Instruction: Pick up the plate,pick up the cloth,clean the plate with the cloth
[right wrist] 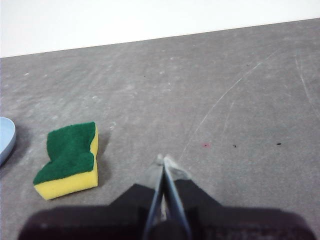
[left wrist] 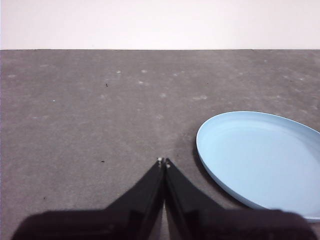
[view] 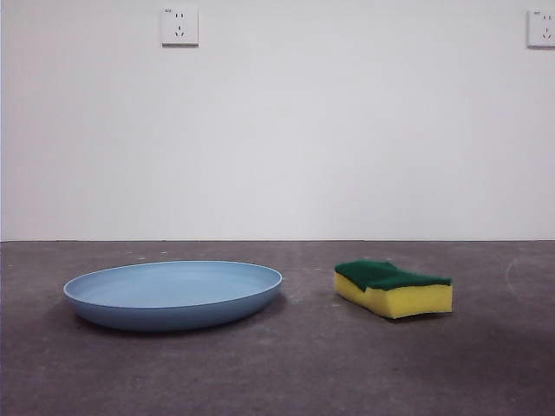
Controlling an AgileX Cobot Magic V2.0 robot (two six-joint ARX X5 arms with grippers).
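One light-blue plate (view: 173, 295) lies flat on the dark grey table (view: 286, 373), right side up, its shallow bowl holding nothing. Beside it, well apart with bare tabletop between them, sits one sponge (view: 395, 288): thick yellow foam underneath, dark green scouring layer facing up, wavy along the sides. No actual cloth is in sight, only this sponge.

Neither arm touches anything. The left gripper (left wrist: 163, 162) hangs above the bare table with the plate (left wrist: 262, 160) just off to one side of its tips; its two black jaws are pressed together, tips meeting in a point. The right gripper (right wrist: 164, 161) hovers over empty tabletop near the sponge (right wrist: 69, 159), with a sliver of the plate's rim (right wrist: 6, 140) showing beyond the sponge; its two jaws are likewise closed against each other and grip nothing.

Behind the table rises a plain white wall (view: 347, 130) carrying two white power sockets, one (view: 179, 26) above the plate and one (view: 541, 28) at the far edge.
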